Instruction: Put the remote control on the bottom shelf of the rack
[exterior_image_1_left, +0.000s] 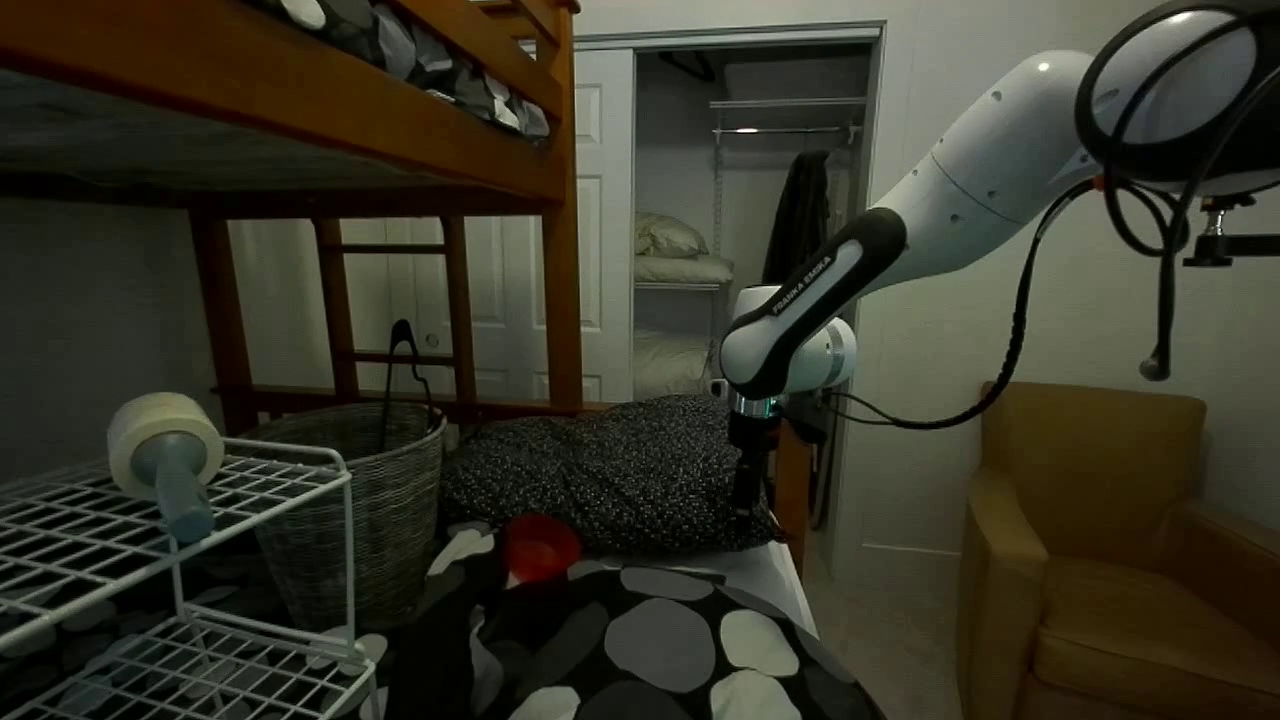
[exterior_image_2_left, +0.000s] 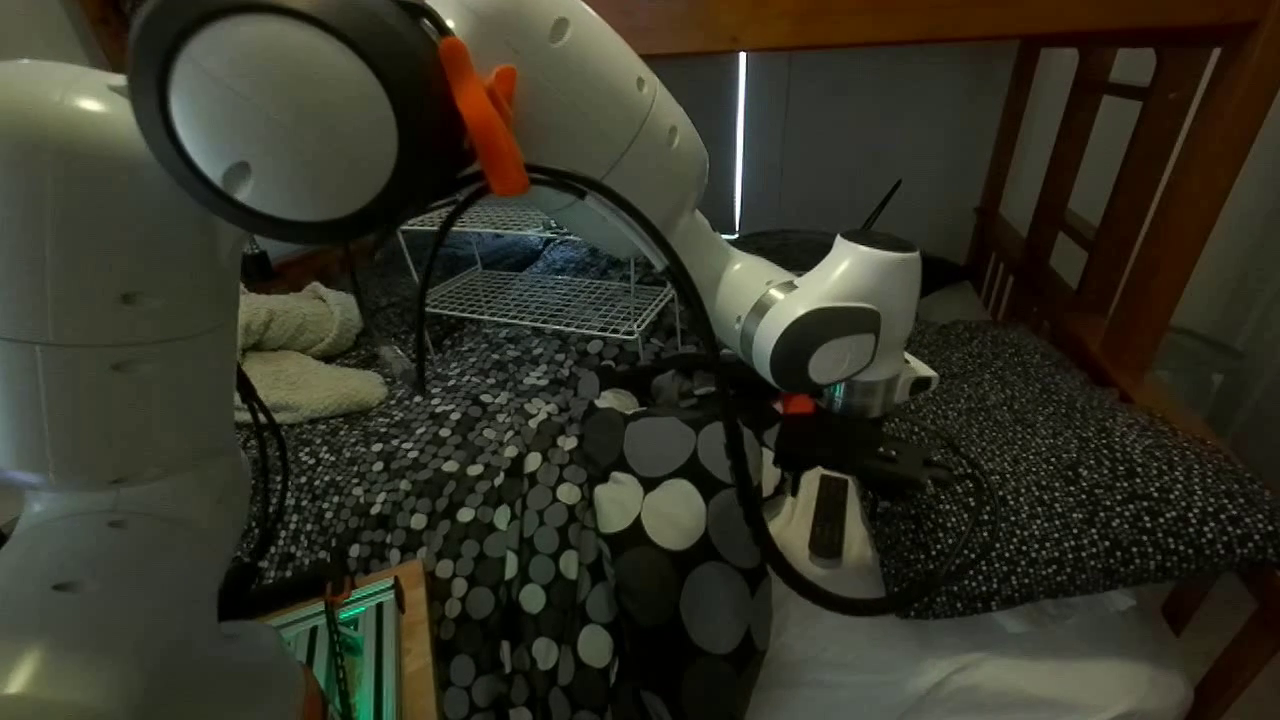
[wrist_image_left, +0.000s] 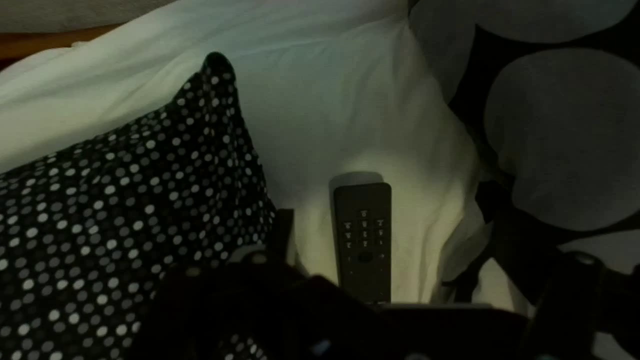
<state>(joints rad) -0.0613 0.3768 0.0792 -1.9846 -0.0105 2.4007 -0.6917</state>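
On the white sheet (exterior_image_2_left: 870, 665), right of the rack (exterior_image_2_left: 540, 302) in an exterior view, the remote control (exterior_image_2_left: 829, 517) lies near the empty, spread tool (exterior_image_1_left: 743, 520), which should settle evenly across its narrow width before closing.

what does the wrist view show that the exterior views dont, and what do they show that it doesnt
Only the wrist view shows numbered keys clearly.

Only the exterior views show the white wire rack and robot arm, both in each, plus a wicker basket and armchair in an exterior view.

All share the dotted pillow, white sheet and large-spotted bedding; the remote control lies on the sheet in the wrist view and in an exterior view.
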